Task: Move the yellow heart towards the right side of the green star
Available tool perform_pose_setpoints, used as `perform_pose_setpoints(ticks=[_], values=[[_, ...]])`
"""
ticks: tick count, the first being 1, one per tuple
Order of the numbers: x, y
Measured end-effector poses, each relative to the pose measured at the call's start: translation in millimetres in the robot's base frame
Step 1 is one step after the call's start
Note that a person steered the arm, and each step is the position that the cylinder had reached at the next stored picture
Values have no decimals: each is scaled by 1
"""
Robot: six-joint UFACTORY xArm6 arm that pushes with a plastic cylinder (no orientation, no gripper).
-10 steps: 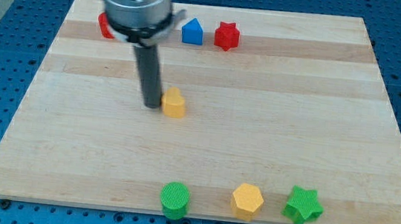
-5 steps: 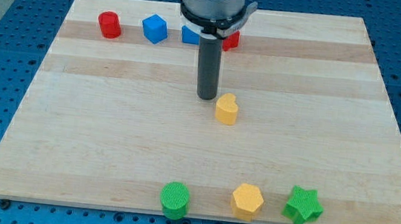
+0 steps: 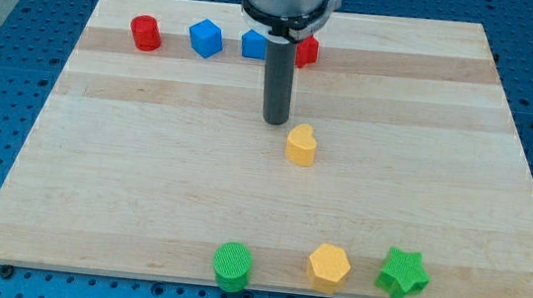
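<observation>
There are no fingers here, and the rod grips nothing. My tip (image 3: 275, 121) stands just up-left of the yellow heart (image 3: 301, 145), near mid-bench (image 3: 94, 181), seemingly apart from it. That side suits a shove down-right, since the green star (image 3: 403, 274) sits far off at the bottom edge, a yellow hexagon (image 3: 330, 266) beside it.

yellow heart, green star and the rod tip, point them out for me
yellow heart (image 3: 301, 145), camera view, on its top face
green star (image 3: 402, 273), camera view, on its centre
my tip (image 3: 274, 121), camera view, rod's very end, just up-left of the heart
</observation>
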State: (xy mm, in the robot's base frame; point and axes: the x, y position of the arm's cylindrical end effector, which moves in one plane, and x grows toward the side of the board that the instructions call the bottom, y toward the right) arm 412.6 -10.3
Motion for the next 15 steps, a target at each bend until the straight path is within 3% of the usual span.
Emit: perform_pose_setpoints(ticks=[7,12,14,15], values=[[-16,-2],[-17,-62],[40,-61],[24,-47]])
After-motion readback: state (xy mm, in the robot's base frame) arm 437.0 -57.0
